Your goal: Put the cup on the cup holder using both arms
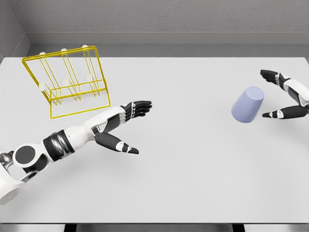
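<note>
This is a simulated test space, not a lived-in room: smooth, flat rendering, a plain white table [183, 183] and bare grey walls [169, 19] meeting it behind. Beyond the left hand's fingers [140, 107] stands a yellow wire cup holder [67, 79]; just left of the right hand's fingers [273, 76] lies a featureless lavender cup [247, 105]. Nothing domestic or industrial marks it.

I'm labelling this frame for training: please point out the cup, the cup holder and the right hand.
cup [247, 105]: head view, middle of its lavender side wall.
cup holder [77, 87]: head view, yellow wire crossbar near its base.
right hand [289, 96]: head view, middle of the hand, beside the cup.
</note>
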You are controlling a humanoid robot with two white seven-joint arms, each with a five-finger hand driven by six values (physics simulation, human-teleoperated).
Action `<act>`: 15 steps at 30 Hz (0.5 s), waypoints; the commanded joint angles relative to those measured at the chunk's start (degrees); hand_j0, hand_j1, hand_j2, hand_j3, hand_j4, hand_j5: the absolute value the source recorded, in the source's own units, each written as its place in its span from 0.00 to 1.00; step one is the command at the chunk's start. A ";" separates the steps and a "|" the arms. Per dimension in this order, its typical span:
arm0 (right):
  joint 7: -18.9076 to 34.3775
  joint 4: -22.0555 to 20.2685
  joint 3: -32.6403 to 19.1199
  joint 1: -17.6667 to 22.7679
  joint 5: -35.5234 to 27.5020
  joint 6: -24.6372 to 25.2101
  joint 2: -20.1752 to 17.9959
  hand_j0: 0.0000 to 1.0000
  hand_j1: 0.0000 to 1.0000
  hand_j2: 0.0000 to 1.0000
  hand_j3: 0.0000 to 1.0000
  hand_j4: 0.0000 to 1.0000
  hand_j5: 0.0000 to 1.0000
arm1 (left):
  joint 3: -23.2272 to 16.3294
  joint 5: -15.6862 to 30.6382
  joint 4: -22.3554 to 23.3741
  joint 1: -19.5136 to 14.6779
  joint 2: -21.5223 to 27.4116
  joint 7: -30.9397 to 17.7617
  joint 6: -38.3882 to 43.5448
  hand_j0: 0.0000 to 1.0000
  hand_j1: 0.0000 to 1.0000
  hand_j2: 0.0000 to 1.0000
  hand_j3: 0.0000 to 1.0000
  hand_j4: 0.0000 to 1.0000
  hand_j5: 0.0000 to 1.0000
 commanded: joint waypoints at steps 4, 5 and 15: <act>-0.10 -0.02 2.20 0.09 -4.99 0.06 0.11 1.00 1.00 1.00 1.00 1.00 1.00 | 2.04 0.35 -0.26 0.71 0.62 -0.11 1.81 1.00 1.00 1.00 1.00 1.00 1.00; -0.10 -0.02 2.12 0.09 -5.26 0.06 0.82 1.00 1.00 1.00 1.00 1.00 1.00 | 2.04 0.26 -0.26 0.79 0.62 -0.11 1.72 1.00 1.00 1.00 1.00 1.00 1.00; -0.36 0.16 2.20 0.18 -7.37 0.06 1.78 1.00 1.00 1.00 1.00 1.00 1.00 | 2.13 0.26 -0.26 0.44 -0.08 -0.11 0.93 1.00 1.00 1.00 1.00 1.00 1.00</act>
